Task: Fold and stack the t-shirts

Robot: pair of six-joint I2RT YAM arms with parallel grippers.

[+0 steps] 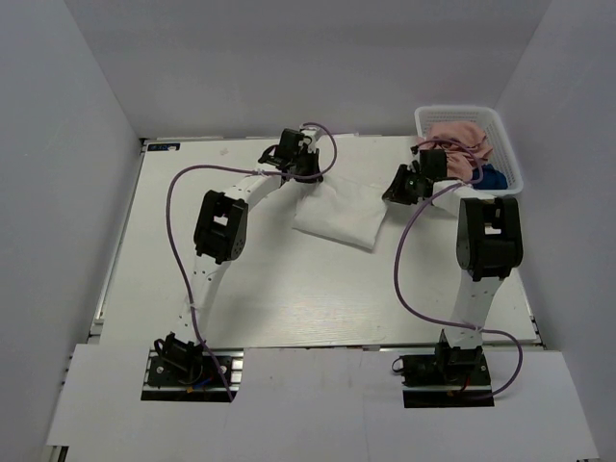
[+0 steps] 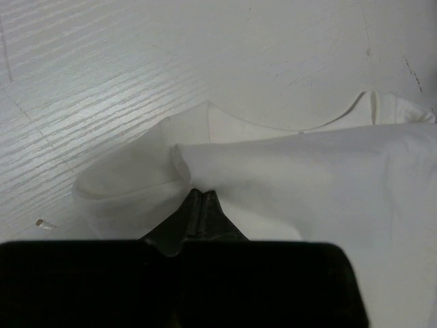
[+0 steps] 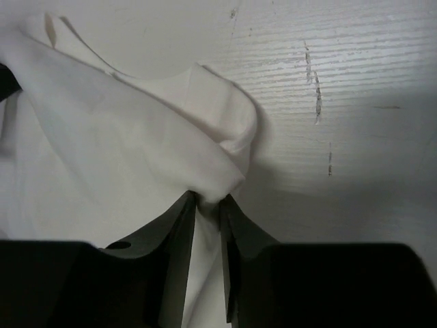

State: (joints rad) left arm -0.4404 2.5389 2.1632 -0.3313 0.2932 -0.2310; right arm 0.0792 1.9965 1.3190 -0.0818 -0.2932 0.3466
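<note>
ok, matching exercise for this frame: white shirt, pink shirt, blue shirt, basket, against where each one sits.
Things:
1. white shirt
2. pink shirt
3. blue shirt
4. basket

Places:
A. far right corner of the table
B. filling most of the basket, on top
C. on the table, pinched by the left end effector and the right end effector
D. in the basket, only a little showing at its near end

Pairs: 1-C, 2-B, 3-D, 4-A

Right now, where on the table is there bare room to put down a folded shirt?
The widest bare patch of the table lies between the white t-shirt and the table's near edge. A second runs from the left arm to the table's left edge. Crowded: the far right corner, where the basket and right gripper stand close.
</note>
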